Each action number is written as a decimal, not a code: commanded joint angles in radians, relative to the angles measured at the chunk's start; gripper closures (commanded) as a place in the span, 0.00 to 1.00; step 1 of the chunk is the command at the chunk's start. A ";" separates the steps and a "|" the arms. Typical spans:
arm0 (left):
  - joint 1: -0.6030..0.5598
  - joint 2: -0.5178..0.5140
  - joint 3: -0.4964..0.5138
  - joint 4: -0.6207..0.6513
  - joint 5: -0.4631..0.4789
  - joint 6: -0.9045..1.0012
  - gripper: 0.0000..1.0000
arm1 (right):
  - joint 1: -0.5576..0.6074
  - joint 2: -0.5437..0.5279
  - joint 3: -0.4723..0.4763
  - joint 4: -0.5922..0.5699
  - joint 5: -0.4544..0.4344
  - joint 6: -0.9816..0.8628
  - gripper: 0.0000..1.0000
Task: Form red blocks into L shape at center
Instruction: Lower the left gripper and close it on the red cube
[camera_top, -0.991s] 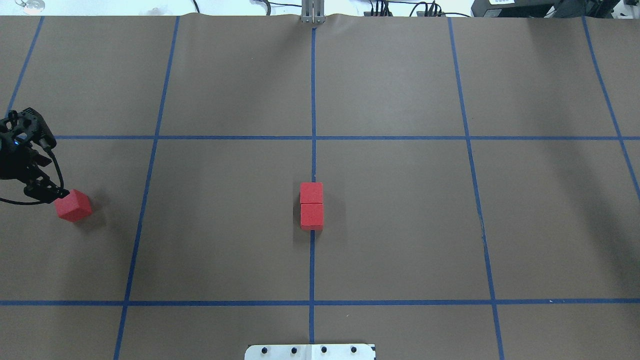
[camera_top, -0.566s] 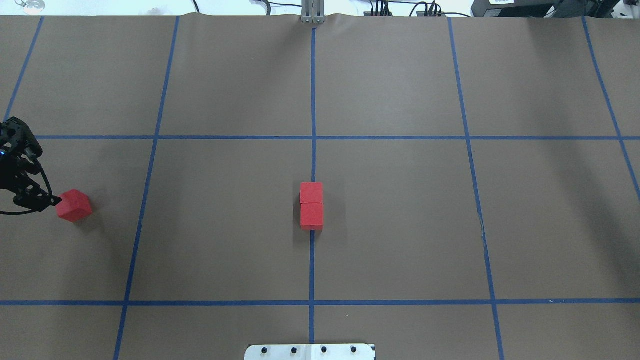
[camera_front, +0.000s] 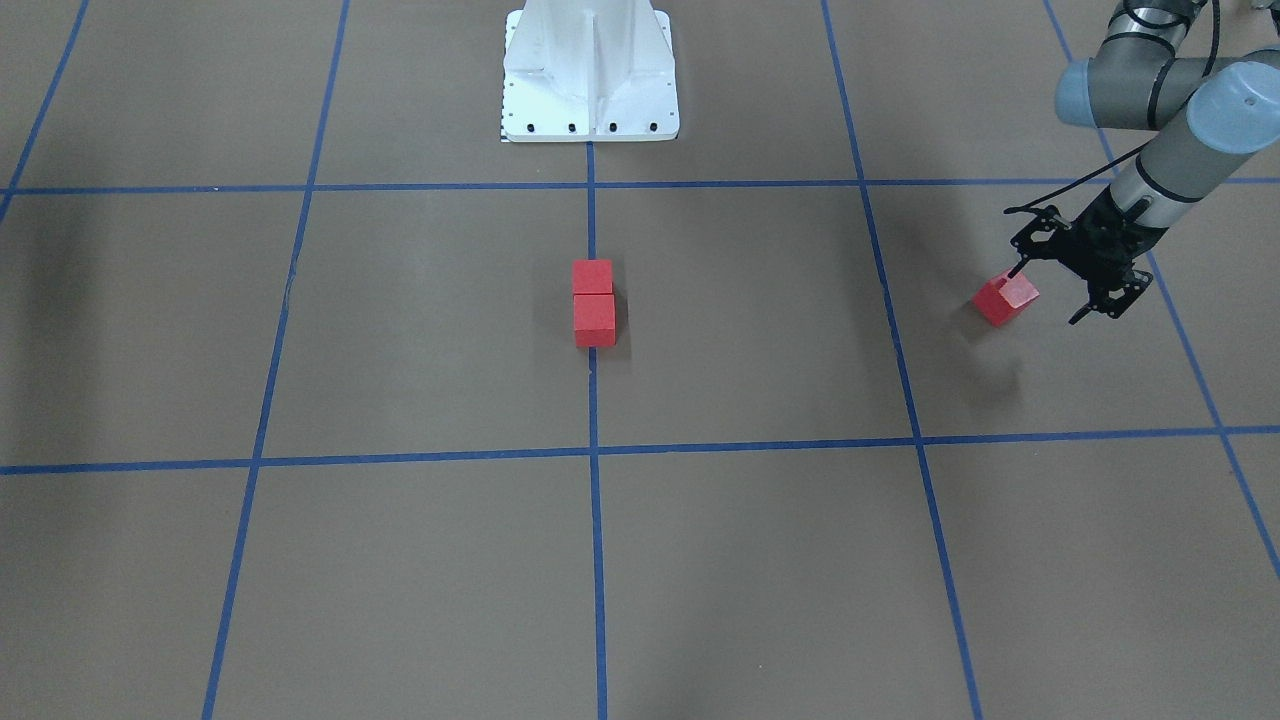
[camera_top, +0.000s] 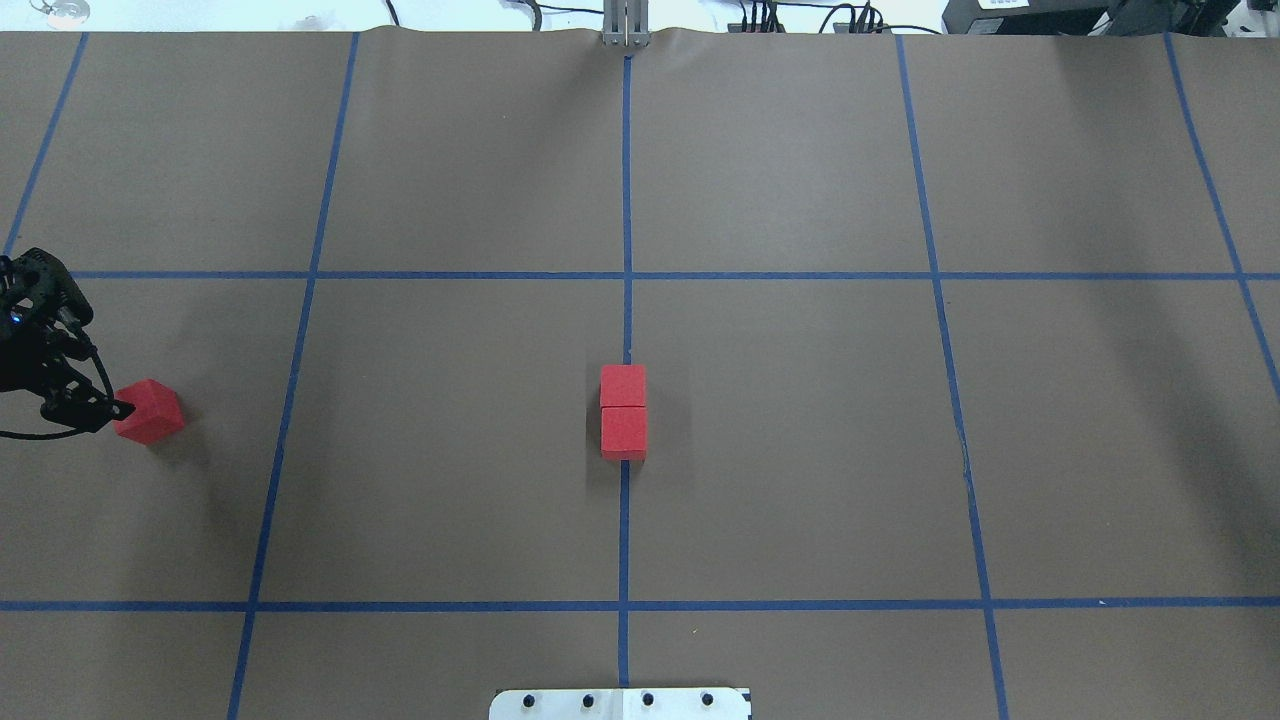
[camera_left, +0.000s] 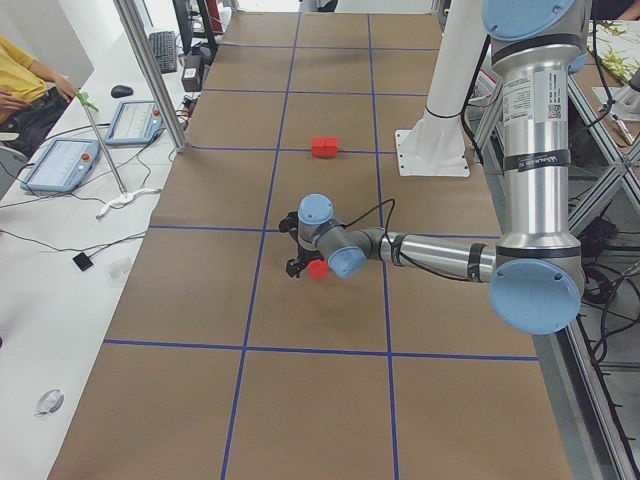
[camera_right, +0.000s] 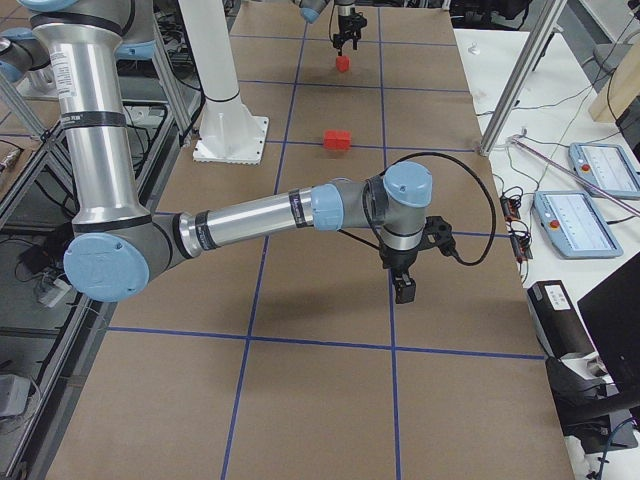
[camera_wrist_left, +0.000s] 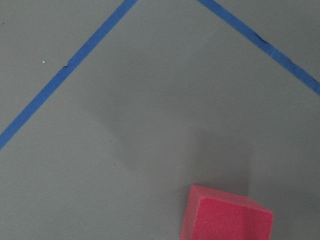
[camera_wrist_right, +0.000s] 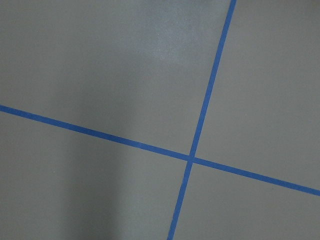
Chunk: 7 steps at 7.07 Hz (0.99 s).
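Note:
Two red blocks sit touching in a line on the blue tape line at the center; they also show in the front view. The third red block lies turned at an angle at the far left, also in the front view and at the bottom of the left wrist view. My left gripper is open and empty, just beside this block, one fingertip at its edge. My right gripper shows only in the exterior right view; it is open and empty.
The white robot base stands at the table's robot side. Blue tape lines cross the brown surface. Aluminium frame posts and operator tablets stand beyond the far table edge.
My left gripper pulled back to the left off the lone block, then edged toward it again. The three blocks have not moved.

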<state>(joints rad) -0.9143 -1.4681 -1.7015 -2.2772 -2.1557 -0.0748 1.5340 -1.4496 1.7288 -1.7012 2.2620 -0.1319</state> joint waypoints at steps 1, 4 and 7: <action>0.043 0.000 -0.001 -0.036 0.017 -0.043 0.01 | 0.000 0.000 0.000 0.000 0.001 0.000 0.00; 0.074 0.005 0.000 -0.036 0.054 -0.042 0.01 | 0.000 0.000 0.000 0.000 0.001 0.000 0.00; 0.112 0.009 0.005 -0.035 0.060 -0.033 0.02 | 0.000 0.000 0.000 0.000 0.001 0.000 0.00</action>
<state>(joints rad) -0.8181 -1.4607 -1.6989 -2.3122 -2.0968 -0.1090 1.5340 -1.4496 1.7288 -1.7012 2.2626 -0.1319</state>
